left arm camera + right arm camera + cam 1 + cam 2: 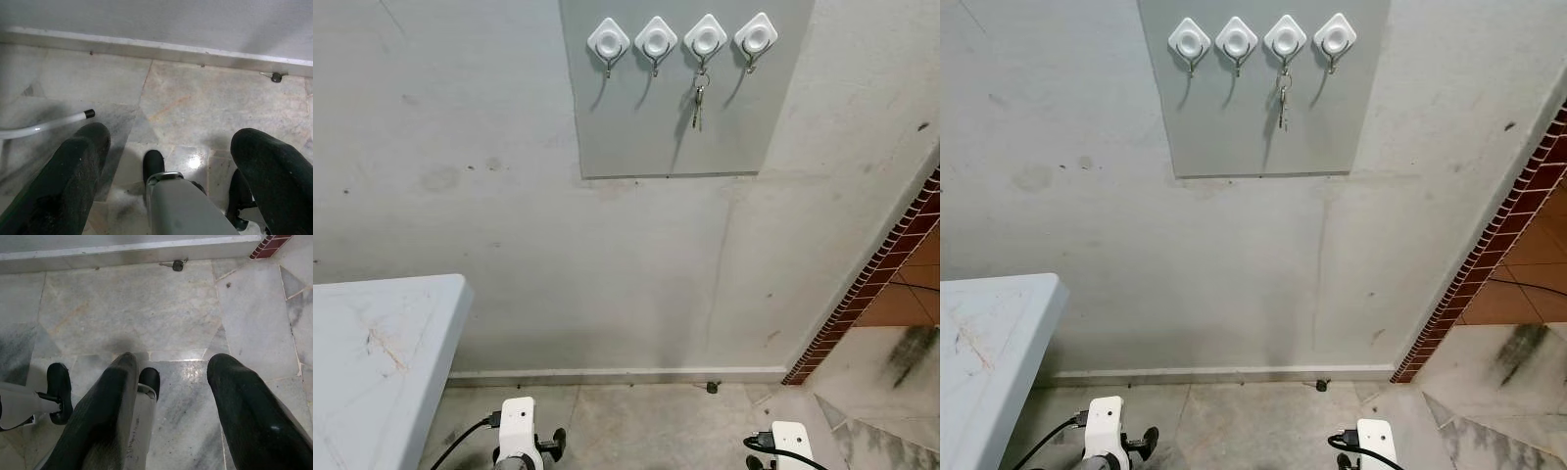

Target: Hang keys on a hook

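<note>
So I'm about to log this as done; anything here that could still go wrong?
The keys hang on the third hook, but a separate key lies on the floor by the baseboard and may have been dropped. Both grippers, left and right, are open and hold nothing, so check that nothing is missing.

We see both arms hanging low, wrists at bottom edge of head views. Left gripper [168, 161] points down, black fingers [73, 181] spread apart, nothing between. Right gripper [171, 382] points down too, fingers [244, 411] parted, empty. Robot's own leg visible beyond each gripper.
</note>
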